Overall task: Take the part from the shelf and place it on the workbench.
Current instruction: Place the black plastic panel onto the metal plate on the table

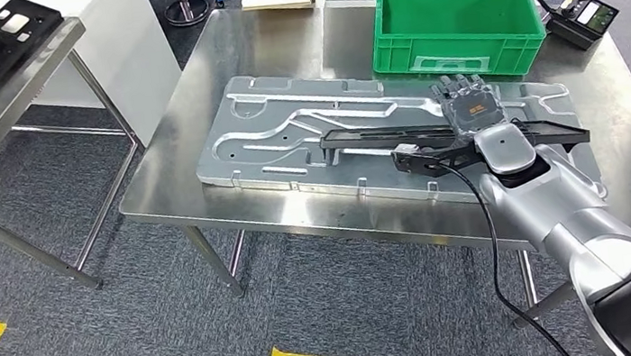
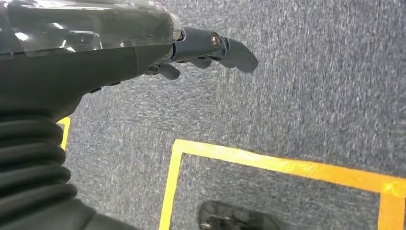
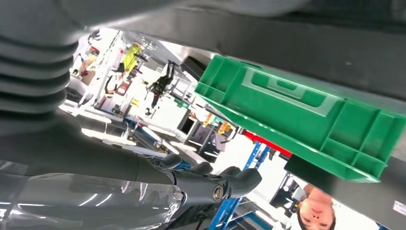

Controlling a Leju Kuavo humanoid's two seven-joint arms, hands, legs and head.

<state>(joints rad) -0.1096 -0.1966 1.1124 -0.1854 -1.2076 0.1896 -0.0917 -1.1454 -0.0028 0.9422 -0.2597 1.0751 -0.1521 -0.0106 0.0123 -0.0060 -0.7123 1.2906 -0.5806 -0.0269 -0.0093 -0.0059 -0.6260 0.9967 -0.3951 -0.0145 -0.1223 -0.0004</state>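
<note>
Right hand on the black part over the steel desk; left hand hanging above the floor.

Head view: the right hand (image 1: 470, 109) lies palm-down on a long black part (image 1: 380, 138), which stretches across a large silver stamped panel (image 1: 288, 131) lying flat on the desk (image 1: 196, 120). Whether the fingers (image 1: 455, 85) are clamped round the part or just resting on it cannot be told. A green crate (image 1: 456, 23) stands just behind the panel, and a black handheld controller (image 1: 581, 18) sits beside the crate at the desk's far corner. Left wrist view: the left hand (image 2: 191, 50) hangs over grey carpet (image 2: 311, 86) marked with yellow tape (image 2: 287, 163), its fingers (image 2: 234, 52) loosely curled and holding nothing. Right wrist view: the right hand's fingers (image 3: 225, 184) show close up with the green crate (image 3: 297, 115) beyond, and a person (image 3: 316, 215) stands past the desk.
</note>
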